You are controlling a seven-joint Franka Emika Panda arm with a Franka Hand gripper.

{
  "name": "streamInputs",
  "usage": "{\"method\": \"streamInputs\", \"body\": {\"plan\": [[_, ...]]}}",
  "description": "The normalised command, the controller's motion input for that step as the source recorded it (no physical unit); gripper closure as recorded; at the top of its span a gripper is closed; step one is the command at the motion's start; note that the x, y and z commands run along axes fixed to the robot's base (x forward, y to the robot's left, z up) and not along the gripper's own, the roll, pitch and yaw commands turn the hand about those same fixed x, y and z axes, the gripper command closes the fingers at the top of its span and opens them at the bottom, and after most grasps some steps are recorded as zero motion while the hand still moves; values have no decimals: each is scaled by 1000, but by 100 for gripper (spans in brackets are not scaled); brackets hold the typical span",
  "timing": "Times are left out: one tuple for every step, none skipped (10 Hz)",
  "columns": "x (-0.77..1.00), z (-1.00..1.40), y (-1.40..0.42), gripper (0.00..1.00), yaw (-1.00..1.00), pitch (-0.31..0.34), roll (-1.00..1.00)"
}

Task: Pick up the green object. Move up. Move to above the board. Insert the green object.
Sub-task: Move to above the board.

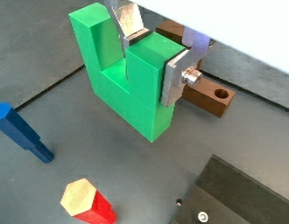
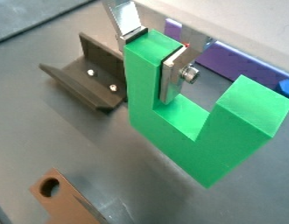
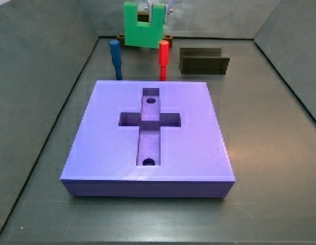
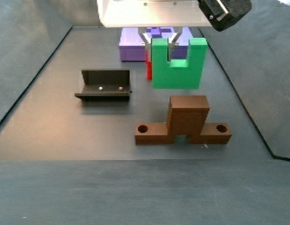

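The end effector (image 1: 155, 54) is clamped on one prong of the green object (image 1: 126, 83), which hangs clear of the desk (image 4: 65, 176) at the top of a side view (image 3: 144, 25). The board (image 3: 109, 144) fills that frame's centre, well apart.

in a side view the gripper (image 3: 150, 13) holds the green object (image 3: 143, 25) above the floor behind the board (image 3: 187, 144), pegs (image 3: 162, 57) between them, the fixture (image 3: 203, 61) to the right.
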Motion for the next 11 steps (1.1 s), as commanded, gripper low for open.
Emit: {"method": "streamInputs", "body": {"plan": [[-22, 1400, -1, 100, 4, 29, -3], [-41, 1400, 0, 100, 1, 32, 15], [23, 1400, -1, 100, -1, 19, 12], [39, 1400, 7, 100, -1, 49, 1], [4, 796, 5, 100, 5, 81, 8], [32, 289, 1, 100, 7, 53, 7], [41, 175, 3, 100, 0, 50, 3], [-50, 207, -1400, 100, 220, 94, 164], [-56, 185, -1400, 100, 211, 82, 180], [-63, 186, -1400, 100, 146, 41, 191], [-65, 184, -1400, 100, 64, 10, 72]]}}
